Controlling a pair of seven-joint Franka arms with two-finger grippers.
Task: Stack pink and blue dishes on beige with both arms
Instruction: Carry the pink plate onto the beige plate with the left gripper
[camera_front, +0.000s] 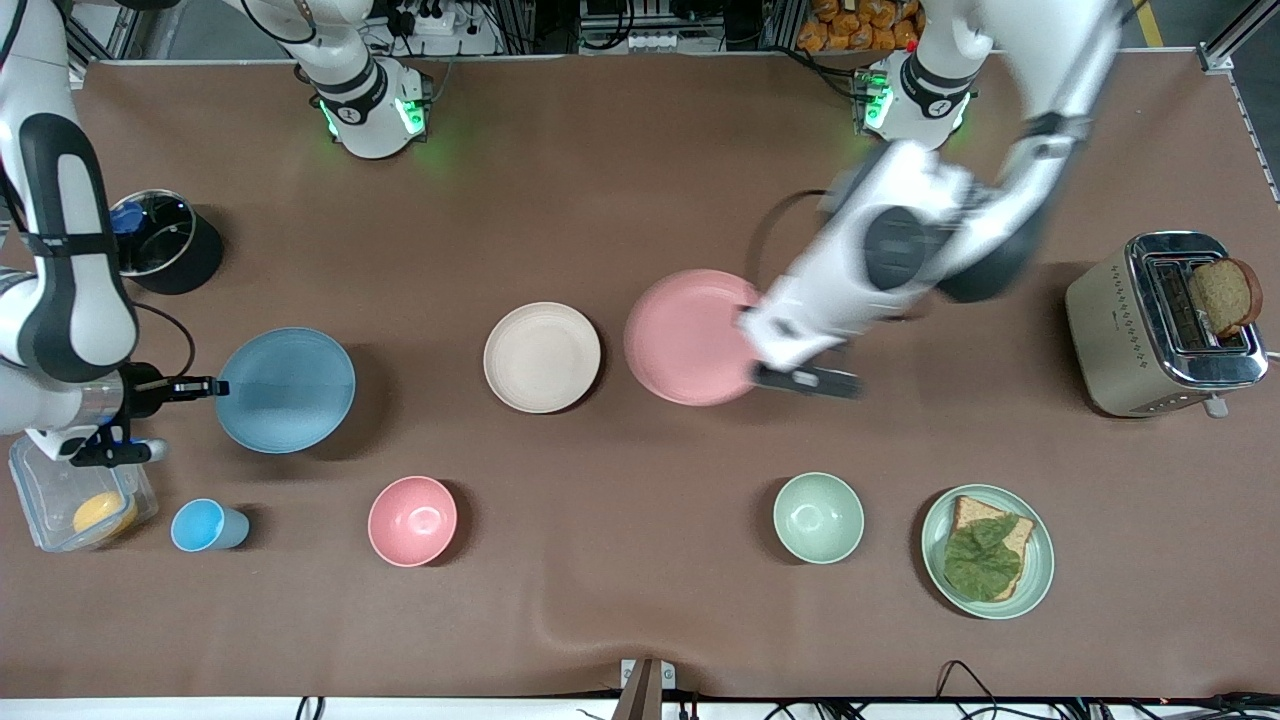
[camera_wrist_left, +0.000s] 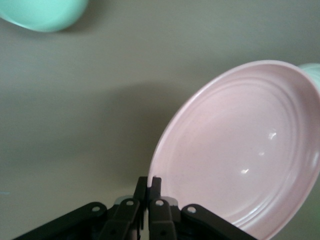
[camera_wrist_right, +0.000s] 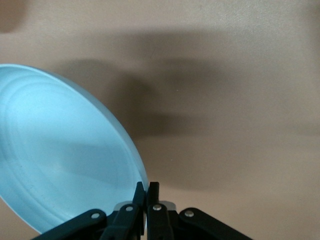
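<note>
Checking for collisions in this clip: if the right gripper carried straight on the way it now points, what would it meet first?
The right gripper, shut on the blue plate, points mostly down. Bare table lies below, so the table top looks first in line, though the held plate seems tilted and heights are unclear.

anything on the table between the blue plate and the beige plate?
No. In the front view the stretch between the flat round light blue plate and the flat round cream-beige plate is bare brown table cover.

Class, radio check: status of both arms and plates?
Left gripper shut on pink plate. Right gripper shut on blue plate. Beige plate bare between them.
</note>
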